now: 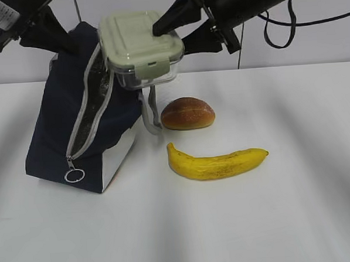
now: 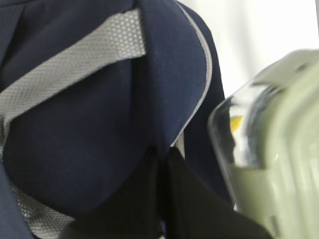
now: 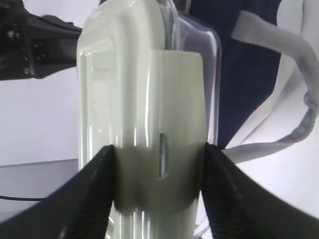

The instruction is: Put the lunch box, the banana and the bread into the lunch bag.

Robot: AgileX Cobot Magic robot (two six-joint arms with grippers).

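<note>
The navy lunch bag (image 1: pixel 52 131) stands at the left of the white table, tilted, its grey zipper open. My left gripper (image 1: pixel 64 40) is shut on the bag's top edge; the left wrist view shows its jaws (image 2: pixel 164 169) pinching navy fabric (image 2: pixel 89 139). My right gripper (image 1: pixel 171 32) is shut on the lunch box (image 1: pixel 138 42), clear with a sage-green lid, and holds it at the top of the bag's opening. The right wrist view shows the fingers clamped on the box's end (image 3: pixel 144 99). The bread (image 1: pixel 187 113) and the banana (image 1: pixel 216 161) lie on the table to the right of the bag.
The zipper's metal ring pull (image 1: pixel 74 174) hangs low at the bag's front. A grey strap handle (image 1: pixel 151 117) dangles beside the bread. A black cable (image 1: pixel 278 31) loops from the right arm. White table surface (image 1: pixel 273 220) spreads in front and to the right.
</note>
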